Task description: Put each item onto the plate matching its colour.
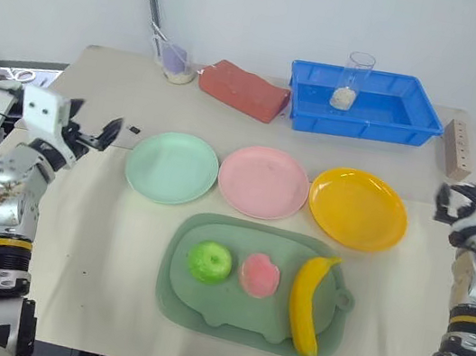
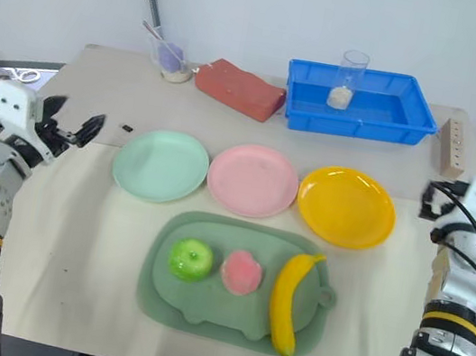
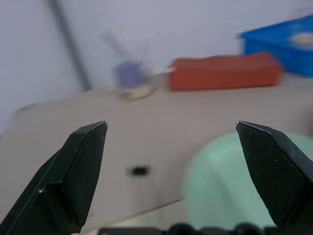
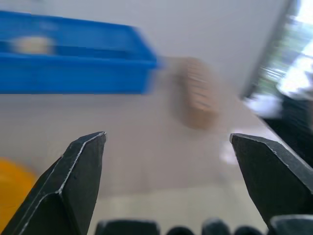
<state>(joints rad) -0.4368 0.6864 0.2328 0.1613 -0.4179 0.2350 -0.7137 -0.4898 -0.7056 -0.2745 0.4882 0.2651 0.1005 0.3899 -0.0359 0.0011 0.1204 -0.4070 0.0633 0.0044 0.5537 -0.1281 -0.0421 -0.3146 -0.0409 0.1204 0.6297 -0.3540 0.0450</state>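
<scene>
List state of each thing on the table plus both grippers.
green apple: on tray
pink fruit: on tray
banana: on tray
mint green plate: bare
pink plate: bare
yellow-orange plate: bare
glass: upright in blue bin
left gripper: open
right gripper: open

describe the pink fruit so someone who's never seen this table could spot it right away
Start at the sage-green tray at the near edge of the table, just in front of the row of three round plates. Three toy fruits lie on it in a line; the pink peach-like fruit is the middle one. The glossy green apple sits on its left and the long yellow banana on its right; it alone is pink.
</scene>
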